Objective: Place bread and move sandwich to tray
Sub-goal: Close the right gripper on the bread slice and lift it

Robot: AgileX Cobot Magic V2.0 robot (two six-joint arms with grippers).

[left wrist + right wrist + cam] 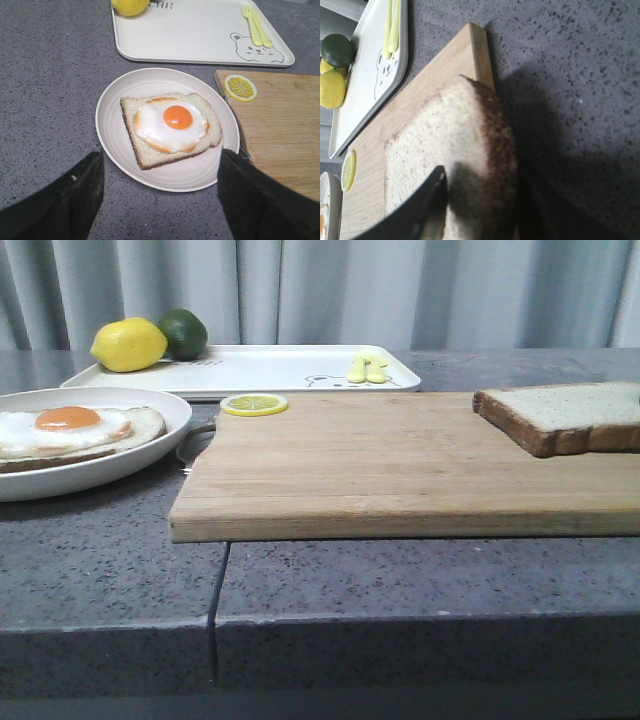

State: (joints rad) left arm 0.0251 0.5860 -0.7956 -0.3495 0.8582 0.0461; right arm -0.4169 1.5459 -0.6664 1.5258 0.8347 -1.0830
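One plain bread slice [565,415], one egg-topped sandwich [70,432], one tray [270,370], one cutting board [400,470], one round dish [120,465], one lemon [128,344], one lime [184,333], one lemon slice [254,404]

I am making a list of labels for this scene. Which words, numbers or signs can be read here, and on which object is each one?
"EAR" or "CAR": end of a word printed on the white tray, beside the lemon; the lemon hides the letters before it.
In the front view this print is too blurred to read.
The bear drawing on the tray has no text.
Nothing else carries writing.
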